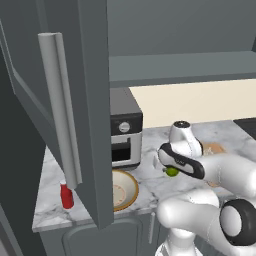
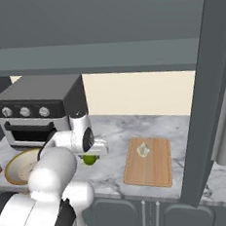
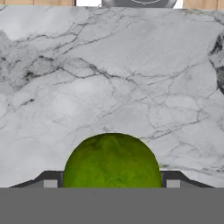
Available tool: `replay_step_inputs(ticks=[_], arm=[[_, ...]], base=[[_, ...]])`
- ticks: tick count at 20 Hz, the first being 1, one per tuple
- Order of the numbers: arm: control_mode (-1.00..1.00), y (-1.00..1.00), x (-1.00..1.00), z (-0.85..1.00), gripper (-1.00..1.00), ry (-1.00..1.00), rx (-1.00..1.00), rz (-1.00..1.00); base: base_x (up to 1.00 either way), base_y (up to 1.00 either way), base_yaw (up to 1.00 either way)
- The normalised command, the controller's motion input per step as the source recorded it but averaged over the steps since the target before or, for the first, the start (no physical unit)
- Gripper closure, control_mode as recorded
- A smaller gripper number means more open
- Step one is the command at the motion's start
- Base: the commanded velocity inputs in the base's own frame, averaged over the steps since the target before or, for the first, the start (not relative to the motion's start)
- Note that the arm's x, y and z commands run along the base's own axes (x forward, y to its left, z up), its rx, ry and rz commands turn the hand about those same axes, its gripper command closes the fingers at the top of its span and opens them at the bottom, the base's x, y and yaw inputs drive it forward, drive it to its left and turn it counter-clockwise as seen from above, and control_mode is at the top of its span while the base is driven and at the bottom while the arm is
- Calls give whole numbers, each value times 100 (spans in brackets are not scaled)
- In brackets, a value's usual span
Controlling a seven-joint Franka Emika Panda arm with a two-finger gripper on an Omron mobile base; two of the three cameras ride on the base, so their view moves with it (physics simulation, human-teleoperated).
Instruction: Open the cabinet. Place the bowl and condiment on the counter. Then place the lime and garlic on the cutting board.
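The cabinet stands open, its left door (image 1: pixel 95 100) swung out over the counter (image 2: pixel 111 176). The beige bowl (image 1: pixel 124 190) and the red condiment (image 1: pixel 66 195) bottle stand on the marble at the left. My gripper (image 3: pixel 112 183) points down at the counter, with the green lime (image 3: pixel 112 159) between its fingers, which press on both of its sides. The lime (image 2: pixel 90 159) sits low over the marble, left of the cutting board (image 2: pixel 150 170). The whitish garlic (image 2: pixel 143 150) lies on the board's far half.
A toaster oven (image 2: pixel 36 110) stands at the back left of the counter, behind the bowl. The right cabinet door (image 2: pixel 207 101) hangs open past the board. The long bar handle (image 1: pixel 60 110) of the left door juts out near the condiment.
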Motion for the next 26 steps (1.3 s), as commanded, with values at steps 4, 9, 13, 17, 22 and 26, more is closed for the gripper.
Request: replay_step_inputs(ticks=[4,9,13,17,22,26], arm=[[-100,-64,-35,31,100,-7,0,0],[-100,-87,-34,25,100,-10,0,0],[-100,-100,-37,7,100,-9,0,0],[-100,-93,-2,2,100,-4,0,0],[-100,-47,41,-18,100,4,0,0],[-100,-31,46,-11,100,6,-1,0]], base=[[0,0,0],[0,0,0],[0,0,0],[0,0,0],[0,0,0],[0,0,0]])
